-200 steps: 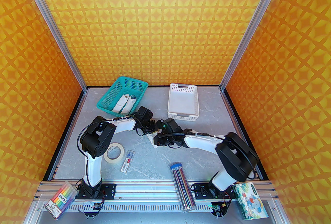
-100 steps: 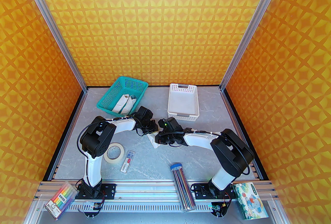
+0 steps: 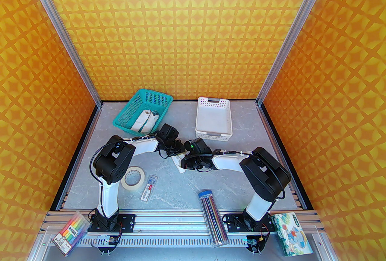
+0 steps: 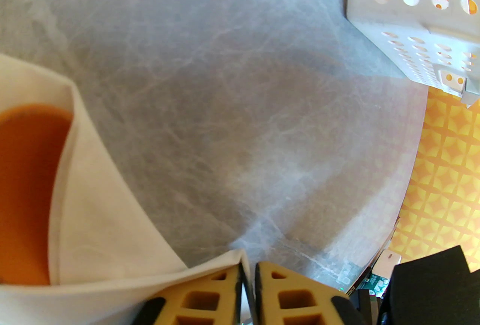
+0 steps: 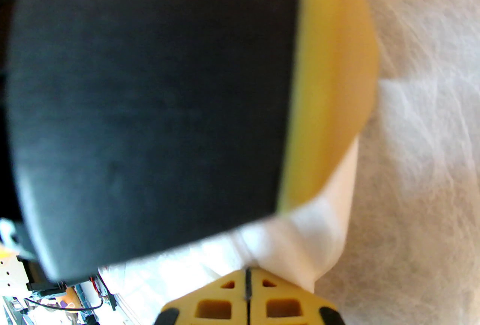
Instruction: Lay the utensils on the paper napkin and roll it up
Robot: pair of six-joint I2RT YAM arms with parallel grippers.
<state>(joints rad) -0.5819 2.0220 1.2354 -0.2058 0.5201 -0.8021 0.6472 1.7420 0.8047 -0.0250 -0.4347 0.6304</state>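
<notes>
Pinching paper napkin [image 5: 318,241], right pincer [image 5: 247,273]

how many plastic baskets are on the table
2. A teal basket at the back left, with a white bundle inside; a white perforated basket at the back, just right of it. The arms hide some table, though hardly enough for another.

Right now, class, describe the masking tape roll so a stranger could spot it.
Start at the left arm on the grey table. Right of its elbow lies the masking tape roll. It is a cream open ring, unlike the flat clear packet beside it.
</notes>
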